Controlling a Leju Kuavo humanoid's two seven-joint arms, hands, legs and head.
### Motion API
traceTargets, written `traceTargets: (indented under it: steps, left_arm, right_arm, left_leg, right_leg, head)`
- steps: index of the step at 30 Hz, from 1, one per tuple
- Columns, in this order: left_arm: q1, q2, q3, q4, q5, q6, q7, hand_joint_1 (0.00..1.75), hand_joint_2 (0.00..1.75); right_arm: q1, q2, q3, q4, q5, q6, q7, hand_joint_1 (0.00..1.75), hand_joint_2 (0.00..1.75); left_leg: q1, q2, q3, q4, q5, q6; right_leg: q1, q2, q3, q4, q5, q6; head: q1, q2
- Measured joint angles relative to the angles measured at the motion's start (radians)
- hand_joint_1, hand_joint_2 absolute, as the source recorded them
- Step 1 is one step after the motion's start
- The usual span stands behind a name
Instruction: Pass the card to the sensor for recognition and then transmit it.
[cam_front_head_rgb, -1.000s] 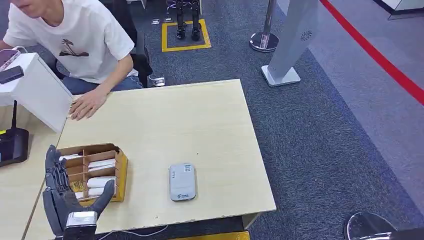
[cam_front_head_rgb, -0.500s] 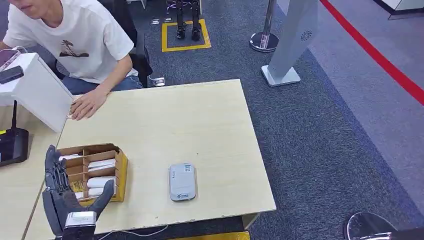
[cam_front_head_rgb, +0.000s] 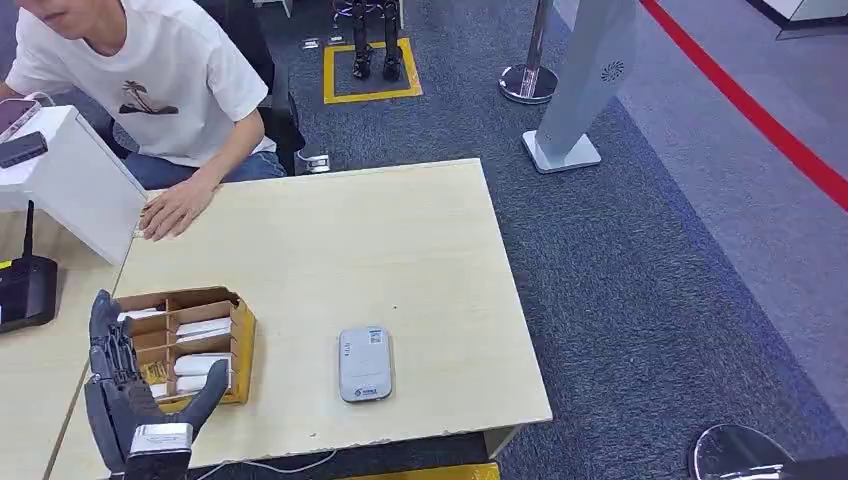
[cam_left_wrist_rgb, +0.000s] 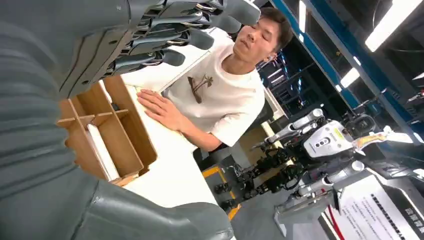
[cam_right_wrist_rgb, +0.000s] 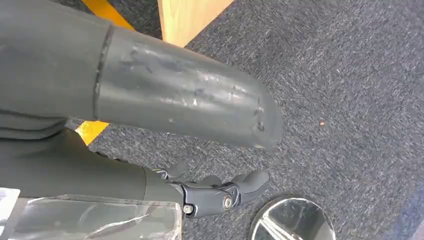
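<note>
Cardboard box (cam_front_head_rgb: 190, 345), brown w/ dividers, sits at near-left corner of pale wood table (cam_front_head_rgb: 400, 240); white cards (cam_front_head_rgb: 200, 364) lie flat in its compartments. Left hand (cam_front_head_rgb: 125, 395) hovers just beside the box's left-near side, fingers (cam_front_head_rgb: 105, 330) spread wide & pointing up along the box edge, thumb (cam_front_head_rgb: 208, 393) angled toward the box's near wall, holding nothing. Left wrist view: fingers apart above the box, one white card visible in a slot. Grey sensor (cam_front_head_rgb: 364, 363) lies flat to the right of the box, apart from it, near the table's front edge. Person in white tee (cam_front_head_rgb: 150, 80) sits beyond the box at the table's far-left side, a hand (cam_front_head_rgb: 175, 210) resting flat on the tabletop. Right hand (cam_right_wrist_rgb: 220, 192) hangs over dark carpet (cam_right_wrist_rgb: 350, 75), well right of the box, off the table; fingers open and extended, nothing in them. Black router (cam_front_head_rgb: 25, 290) left of the box on the neighbouring desk.
</note>
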Motion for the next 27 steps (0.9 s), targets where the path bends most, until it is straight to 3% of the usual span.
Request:
traceTargets:
  steps: [27]
  left_arm:
    - [0.000, 0.000, 0.000, 0.000, 0.000, 0.000, -0.001, 0.00, 1.75]
  right_arm:
    - [0.000, 0.000, 0.001, 0.000, 0.002, 0.000, 0.003, 0.00, 0.00]
  left_leg:
    - [0.000, 0.000, 0.000, 0.000, 0.000, 0.000]
  right_leg:
    - [0.000, 0.000, 0.000, 0.000, 0.000, 0.000]
  head:
    - [0.000, 0.000]
